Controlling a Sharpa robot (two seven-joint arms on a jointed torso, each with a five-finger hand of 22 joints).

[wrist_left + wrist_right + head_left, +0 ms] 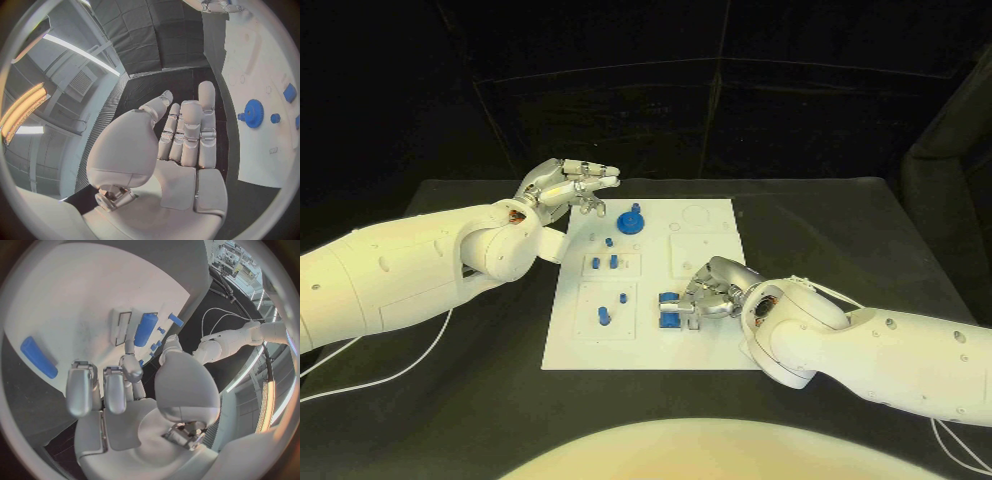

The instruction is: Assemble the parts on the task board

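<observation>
We see the white task board [646,330] lying in the middle of the black desk [473,400], with small blue parts spread over it. The right hand [708,290] is held well above the board's near right part, its fingers [689,300] curled down over a blue block [671,310] there; whether they actually pinch it we cannot tell from the head view. The right wrist view adds what the head view hides: an oblong blue part [144,329] lies beside a rectangular recess just beyond the fingertips [130,365], its long axis pointing away from the palm, and no blue part sits inside the hand [119,390] itself, though two fingers are bent over. A second oblong blue piece [39,357] lies well apart, near the board's edge.

The left hand [567,187] hangs at the board's far left corner, its fingers [187,130] nearly straight, side by side, holding nothing. The blue gear [633,219] stands just beside it on the board's far part; the left wrist view shows it [253,113] off to the side of the fingers, not in front of them.

We judge the right hand nearer the next insertion.
</observation>
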